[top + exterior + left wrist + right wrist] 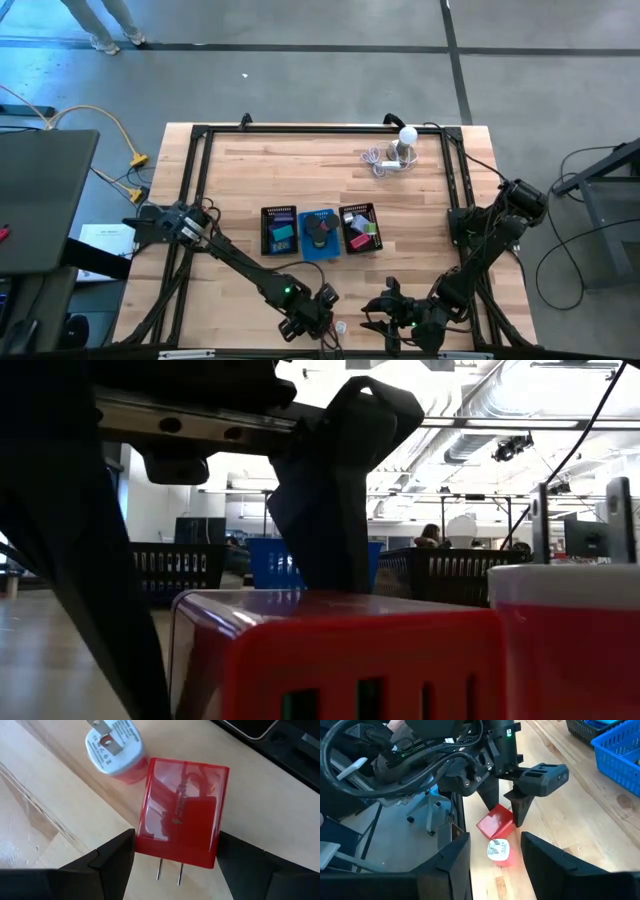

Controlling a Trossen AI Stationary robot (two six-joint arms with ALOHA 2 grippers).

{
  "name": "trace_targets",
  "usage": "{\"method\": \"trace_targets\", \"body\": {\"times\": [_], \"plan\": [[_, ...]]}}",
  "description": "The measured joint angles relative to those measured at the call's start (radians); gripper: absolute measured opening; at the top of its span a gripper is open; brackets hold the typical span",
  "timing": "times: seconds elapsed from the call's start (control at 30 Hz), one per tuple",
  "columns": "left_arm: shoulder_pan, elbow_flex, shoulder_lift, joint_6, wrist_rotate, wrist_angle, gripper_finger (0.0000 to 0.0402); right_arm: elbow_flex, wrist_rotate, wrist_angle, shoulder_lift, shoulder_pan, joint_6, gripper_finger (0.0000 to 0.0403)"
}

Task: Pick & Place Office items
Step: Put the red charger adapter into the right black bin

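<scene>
the left gripper (pixel 175 855) has its two dark fingers set against opposite sides of a glossy red plug adapter (pixel 182 810) lying flat on the wooden table (pixel 280 820), at the near edge well in front of the blue tray (pixel 319 234). the jaws stand fairly wide, closed on the adapter's width. the adapter is a rounded rectangular block; its long axis runs back toward the wrist camera, and its two bare metal prongs (pixel 169 870) point out between the fingers toward the camera. faint lettering and a small logo can be seen on its red face, among reflections.

just beyond the red adapter lies a smaller plug (pixel 116 747) with a red body and a pale blue-white face, prongs pointing away from the adapter. that face carries small printed text and marks, too fine to read.

the right gripper (pixel 495 850) hovers above the table near the same two plugs, fingers parted with nothing between them. the black mesh trays (pixel 279 230) flank the blue tray.
</scene>
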Motion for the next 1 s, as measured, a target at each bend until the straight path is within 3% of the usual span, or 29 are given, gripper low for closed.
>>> {"method": "trace_targets", "body": {"times": [0.27, 0.5, 0.7, 0.87, 1.0], "plan": [[0.0, 0.0, 0.001, 0.028, 0.003, 0.003, 0.0255, 0.0, 0.0, 0.0, 0.0, 0.0, 0.007, 0.0164], [-0.001, 0.0, 0.002, 0.023, 0.006, 0.009, 0.0204, 0.0, 0.0, -0.001, 0.0, 0.0, 0.007, 0.0164], [-0.003, -0.001, -0.008, 0.021, 0.002, -0.003, 0.0204, 0.0, -0.001, -0.001, 0.0, 0.0, 0.007, 0.0164], [-0.021, -0.004, -0.063, -0.018, -0.105, -0.081, 0.021, 0.0, -0.013, -0.001, 0.0, 0.0, 0.007, 0.0164], [-0.035, -0.003, -0.12, -0.031, -0.129, -0.109, 0.0216, 0.0, -0.017, -0.001, 0.0, 0.0, 0.007, 0.0164]]}}
